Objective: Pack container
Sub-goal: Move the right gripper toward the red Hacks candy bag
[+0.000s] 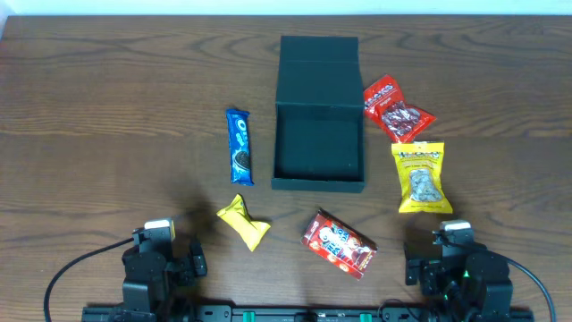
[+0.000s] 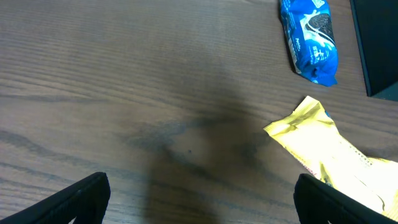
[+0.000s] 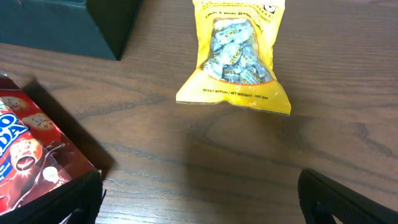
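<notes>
The container [image 1: 318,143] is a dark teal-black box at the table's middle, its flap lid [image 1: 319,70] folded back and its inside bare. Around it lie a blue cookie packet [image 1: 239,146], a small yellow packet [image 1: 243,222], a red snack box [image 1: 339,243], a yellow bag [image 1: 419,176] and a red packet [image 1: 397,109]. My left gripper [image 2: 200,205] stands open over bare wood at the front left, the yellow packet [image 2: 339,155] just ahead to its right. My right gripper [image 3: 202,202] is open at the front right, right of the red box [image 3: 28,155] and in front of the yellow bag [image 3: 237,59].
The blue cookie packet [image 2: 309,38] and a container edge [image 2: 376,43] show at the top right of the left wrist view. A container corner [image 3: 68,28] sits at the top left of the right wrist view. Both arm bases [image 1: 161,268] stand at the front edge.
</notes>
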Robot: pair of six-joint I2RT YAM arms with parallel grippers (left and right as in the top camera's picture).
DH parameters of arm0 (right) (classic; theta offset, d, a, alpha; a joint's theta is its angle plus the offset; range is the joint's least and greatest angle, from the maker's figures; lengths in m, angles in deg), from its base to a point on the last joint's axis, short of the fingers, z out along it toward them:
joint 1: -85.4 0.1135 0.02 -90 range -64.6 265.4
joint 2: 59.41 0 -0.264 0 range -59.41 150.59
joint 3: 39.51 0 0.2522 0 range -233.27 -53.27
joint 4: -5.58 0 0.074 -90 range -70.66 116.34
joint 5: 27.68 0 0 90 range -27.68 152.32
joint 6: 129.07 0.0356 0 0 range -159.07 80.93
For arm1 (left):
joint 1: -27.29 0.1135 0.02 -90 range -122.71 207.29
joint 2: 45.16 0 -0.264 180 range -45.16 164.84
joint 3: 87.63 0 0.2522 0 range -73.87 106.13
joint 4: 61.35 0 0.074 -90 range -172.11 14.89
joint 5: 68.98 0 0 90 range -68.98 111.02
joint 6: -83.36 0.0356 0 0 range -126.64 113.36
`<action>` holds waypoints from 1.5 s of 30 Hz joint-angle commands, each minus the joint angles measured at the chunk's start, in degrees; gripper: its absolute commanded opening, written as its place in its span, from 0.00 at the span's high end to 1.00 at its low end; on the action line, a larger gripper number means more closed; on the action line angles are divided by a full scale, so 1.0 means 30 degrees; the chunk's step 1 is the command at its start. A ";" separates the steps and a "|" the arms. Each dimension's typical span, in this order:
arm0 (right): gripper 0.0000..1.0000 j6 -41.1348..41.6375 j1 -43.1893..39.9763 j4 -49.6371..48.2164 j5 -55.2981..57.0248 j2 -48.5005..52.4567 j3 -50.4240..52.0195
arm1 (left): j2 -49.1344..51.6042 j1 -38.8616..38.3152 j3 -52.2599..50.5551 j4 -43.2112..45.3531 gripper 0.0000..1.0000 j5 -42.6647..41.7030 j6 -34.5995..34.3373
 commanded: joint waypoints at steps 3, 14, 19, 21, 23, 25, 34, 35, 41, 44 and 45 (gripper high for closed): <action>0.01 0.0372 -0.0248 0.0138 0.0051 -0.0182 0.0219 | -0.0109 0.0124 -0.0692 -0.0401 0.05 0.0000 0.0342; 0.01 0.0372 -0.0248 0.0146 0.0051 -0.0182 0.0219 | -0.0109 0.0124 -0.0692 -0.0401 0.05 0.0000 0.0342; 0.01 0.0313 -0.0248 0.0124 0.0058 -0.0182 0.0219 | -0.0109 0.0124 -0.0692 -0.0401 0.05 0.0000 0.0342; 0.01 0.0321 -0.0248 0.0095 0.0058 -0.0182 0.0219 | -0.0109 0.0124 -0.0692 -0.0401 0.05 0.0000 0.0342; 0.01 0.0321 -0.0248 0.0073 0.0058 -0.0182 0.0219 | -0.0109 0.0124 -0.0692 -0.0401 0.05 0.0000 0.0342; 0.01 0.0321 -0.0248 0.0029 0.0058 -0.0182 0.0219 | -0.0109 0.0124 -0.0692 -0.0401 0.05 0.0000 0.0342; 0.01 0.0313 -0.0248 -0.0889 0.0087 0.2171 -0.0255 | -0.0109 0.0124 -0.0692 -0.0401 0.05 0.0000 0.0342; 0.01 0.0313 -0.0248 -0.1078 0.0168 0.2783 -0.0597 | -0.0109 0.0124 -0.0692 -0.0401 0.05 0.0000 0.0342; 0.01 0.0313 -0.0248 -0.1770 0.1290 0.6331 -0.3861 | -0.0109 0.0124 -0.0692 -0.0401 0.05 0.0000 0.0342; 0.01 0.0313 -0.0248 -0.2426 0.1974 0.8000 -0.5814 | -0.0109 0.0124 -0.0692 -0.0401 0.05 0.0000 0.0342; 0.01 0.0313 -0.0248 -0.2586 0.2076 0.8495 -0.6419 | -0.0109 0.0124 -0.0692 -0.0401 0.04 0.0000 0.0342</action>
